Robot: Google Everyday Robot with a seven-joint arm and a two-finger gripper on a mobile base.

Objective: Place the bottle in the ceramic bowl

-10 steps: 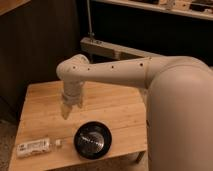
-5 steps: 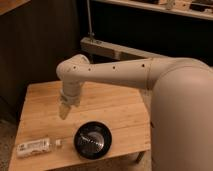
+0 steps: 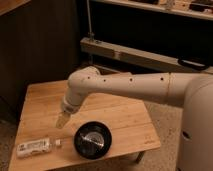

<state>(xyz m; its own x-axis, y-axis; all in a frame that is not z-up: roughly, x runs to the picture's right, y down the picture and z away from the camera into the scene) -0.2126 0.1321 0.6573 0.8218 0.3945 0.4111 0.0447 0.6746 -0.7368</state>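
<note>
Since the bottle [image 3: 34,147] lies flat on the table [image 3: 125,116] just left of the ceramic bowl [image 3: 93,141], we hold our gripper [image 3: 62,120] above, btwn them, jaws apart w/ nothing inside, ready to descend.

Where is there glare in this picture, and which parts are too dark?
Camera view: the glossy black round ceramic bowl shows a bright reflection inside; the light wooden table is warmly lit; the wall behind it is dark; the tool hangs over the table, up-left of the bowl; the small clear plastic bottle lies near the front-left edge.
</note>
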